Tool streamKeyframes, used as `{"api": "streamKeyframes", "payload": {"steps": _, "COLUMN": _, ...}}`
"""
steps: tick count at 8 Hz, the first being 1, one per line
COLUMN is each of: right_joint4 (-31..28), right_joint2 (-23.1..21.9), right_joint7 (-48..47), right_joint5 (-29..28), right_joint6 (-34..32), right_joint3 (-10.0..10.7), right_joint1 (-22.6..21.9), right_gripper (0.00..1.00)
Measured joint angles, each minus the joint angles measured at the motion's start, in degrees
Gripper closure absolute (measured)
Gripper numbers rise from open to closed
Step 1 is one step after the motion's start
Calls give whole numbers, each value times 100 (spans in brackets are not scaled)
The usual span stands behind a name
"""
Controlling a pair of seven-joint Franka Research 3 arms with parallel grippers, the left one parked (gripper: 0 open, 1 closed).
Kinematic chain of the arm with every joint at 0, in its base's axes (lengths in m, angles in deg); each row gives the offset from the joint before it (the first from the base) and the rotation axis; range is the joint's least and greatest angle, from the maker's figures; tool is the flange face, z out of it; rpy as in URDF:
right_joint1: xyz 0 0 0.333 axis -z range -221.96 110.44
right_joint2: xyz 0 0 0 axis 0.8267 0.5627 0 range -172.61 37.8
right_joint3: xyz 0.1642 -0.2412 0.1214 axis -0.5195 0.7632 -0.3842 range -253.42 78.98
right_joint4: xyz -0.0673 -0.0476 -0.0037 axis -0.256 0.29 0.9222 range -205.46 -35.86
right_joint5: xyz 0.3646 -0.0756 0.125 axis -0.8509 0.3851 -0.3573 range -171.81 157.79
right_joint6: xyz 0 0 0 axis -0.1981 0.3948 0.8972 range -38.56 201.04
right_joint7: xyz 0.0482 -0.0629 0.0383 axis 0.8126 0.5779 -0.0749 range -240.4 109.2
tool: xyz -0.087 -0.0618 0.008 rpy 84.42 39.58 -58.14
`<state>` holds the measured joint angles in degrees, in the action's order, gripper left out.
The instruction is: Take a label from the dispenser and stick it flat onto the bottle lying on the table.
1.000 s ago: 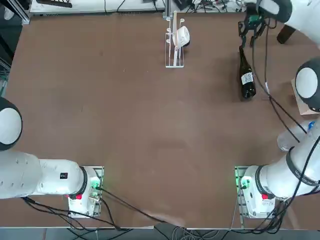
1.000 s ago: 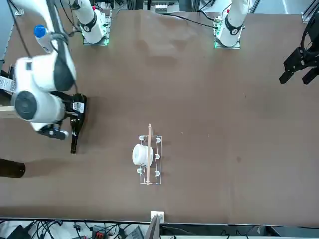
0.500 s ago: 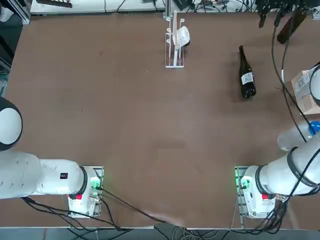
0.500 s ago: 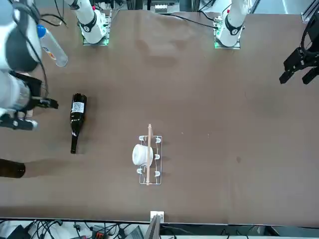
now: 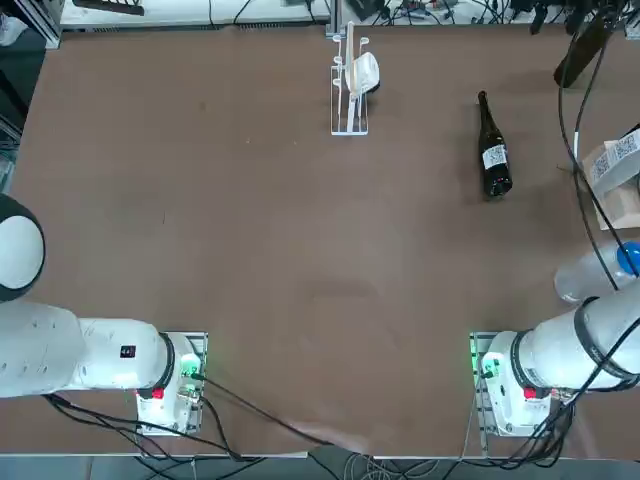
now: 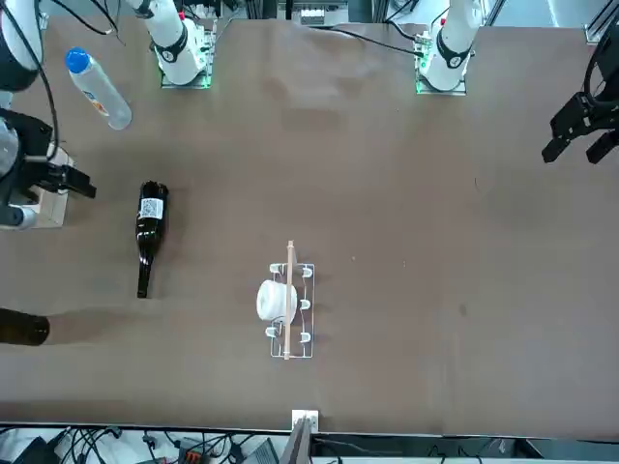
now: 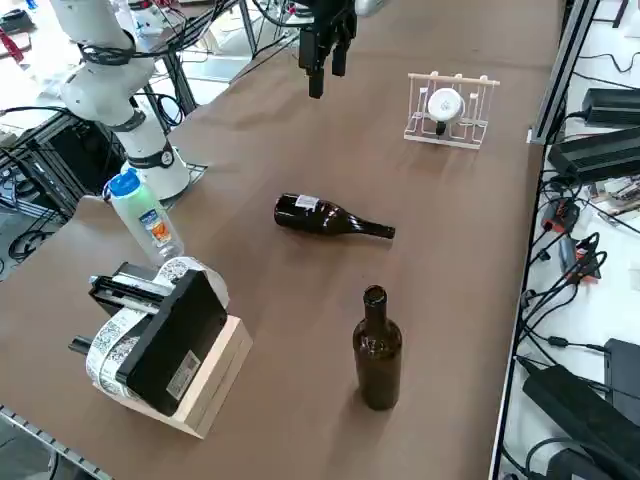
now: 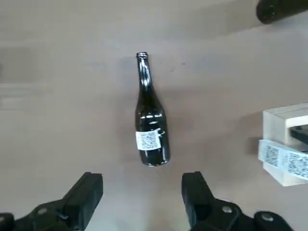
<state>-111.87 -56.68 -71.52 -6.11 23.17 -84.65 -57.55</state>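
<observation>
The right gripper (image 8: 139,192), jaws wide and empty, hangs above the bottle (image 8: 150,122), centre of the wrist frame; its label (image 8: 148,140) may lift at unpressed edges.

A clear plastic bottle (image 7: 147,221) with a blue cap stands near the table (image 5: 250,240) edge. 1 brown glass bottle (image 7: 377,350) stands upright. A wire rack (image 5: 349,88) holding a white cup sits at the far edge.
</observation>
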Motion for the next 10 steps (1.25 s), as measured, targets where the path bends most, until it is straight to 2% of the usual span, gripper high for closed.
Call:
{"api": "streamKeyframes", "payload": {"steps": 2, "right_joint4": -106, "right_joint2": -149, "right_joint7": 224, "right_joint5": -227, "right_joint6": 17, "right_joint3": 3, "right_joint1": 226, "right_gripper": 0}}
{"api": "streamKeyframes", "payload": {"steps": 5, "right_joint4": -690, "right_joint2": -687, "right_joint7": 762, "right_joint5": -269, "right_joint6": 275, "right_joint3": -8, "right_joint1": 413, "right_gripper": 0}}
{"api": "streamKeyframes", "payload": {"steps": 6, "right_joint4": -808, "right_joint2": -826, "right_joint7": 834, "right_joint5": -270, "right_joint6": 311, "right_joint3": -83, "right_joint1": 415, "right_gripper": 0}}
{"api": "streamKeyframes", "payload": {"steps": 8, "right_joint4": -868, "right_joint2": -965, "right_joint7": 838, "right_joint5": -269, "right_joint6": 438, "right_joint3": -365, "right_joint1": 411, "right_gripper": 0}}
{"api": "streamKeyframes", "payload": {"steps": 10, "right_joint4": -868, "right_joint2": -1068, "right_joint7": 838, "right_joint5": -269, "right_joint6": 497, "right_joint3": -445, "right_joint1": 411, "right_gripper": 0}}
